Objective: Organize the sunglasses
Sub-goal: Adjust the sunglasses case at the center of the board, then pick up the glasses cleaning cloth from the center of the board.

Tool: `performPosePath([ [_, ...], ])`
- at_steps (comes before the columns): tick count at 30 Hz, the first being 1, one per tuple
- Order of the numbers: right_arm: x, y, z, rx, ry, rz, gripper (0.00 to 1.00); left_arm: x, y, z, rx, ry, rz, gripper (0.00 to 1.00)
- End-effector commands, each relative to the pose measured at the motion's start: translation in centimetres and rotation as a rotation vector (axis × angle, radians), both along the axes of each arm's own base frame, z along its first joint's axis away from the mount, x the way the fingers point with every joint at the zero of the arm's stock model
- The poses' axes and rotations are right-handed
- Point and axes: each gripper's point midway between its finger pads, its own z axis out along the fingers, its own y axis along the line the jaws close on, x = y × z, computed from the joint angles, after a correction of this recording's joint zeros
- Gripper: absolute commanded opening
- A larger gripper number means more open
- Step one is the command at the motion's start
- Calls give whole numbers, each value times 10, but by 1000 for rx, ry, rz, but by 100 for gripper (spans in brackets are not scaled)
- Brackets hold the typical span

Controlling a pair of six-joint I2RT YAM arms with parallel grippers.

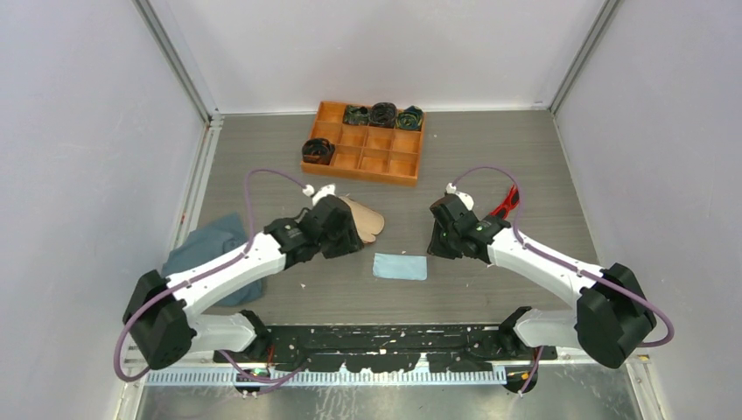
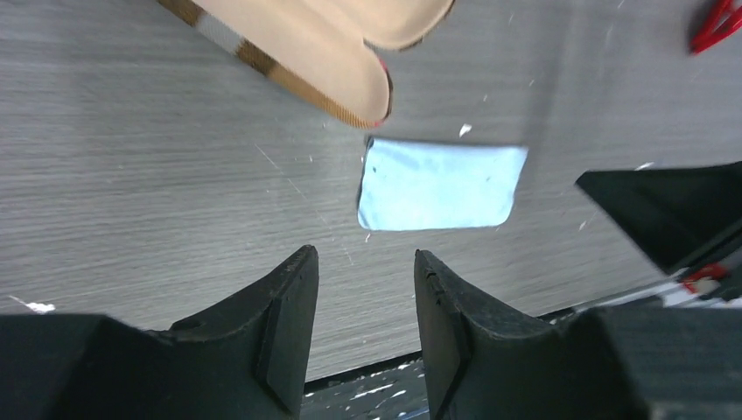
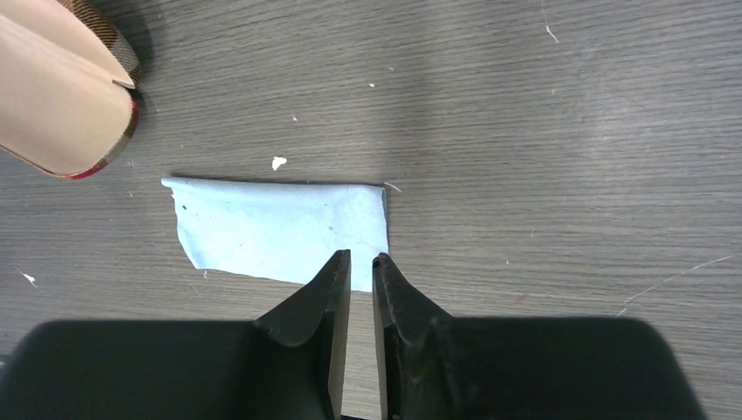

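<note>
The red sunglasses (image 1: 506,203) lie on the table just behind my right forearm; their tips (image 2: 716,24) show at the top right corner of the left wrist view. The plaid case (image 1: 366,219) lies open, its tan lining (image 2: 306,44) up, right beside my left gripper (image 1: 339,229). The left gripper (image 2: 365,252) is open and empty above bare table, short of the light blue cloth (image 2: 437,184). A narrow gap holding nothing separates the fingers of my right gripper (image 3: 360,255), which hangs over the near right corner of the cloth (image 3: 280,227).
An orange compartment tray (image 1: 376,162) holding several dark rolled items stands at the back centre. A larger grey-blue cloth (image 1: 210,249) lies at the left under my left arm. Side walls close in the table.
</note>
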Motion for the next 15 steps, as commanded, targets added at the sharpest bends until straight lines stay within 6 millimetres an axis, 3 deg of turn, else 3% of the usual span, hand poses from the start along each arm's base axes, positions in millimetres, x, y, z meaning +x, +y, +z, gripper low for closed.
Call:
performPosePath([
  [1, 7, 9, 5, 51, -24, -15, 22, -8, -18, -20, 65, 6, -92, 46],
  [6, 1, 7, -2, 71, -6, -37, 27, -14, -47, -43, 12, 57, -163, 45],
  [15, -6, 8, -7, 95, 16, -53, 31, -9, -56, -89, 82, 114, -195, 46],
])
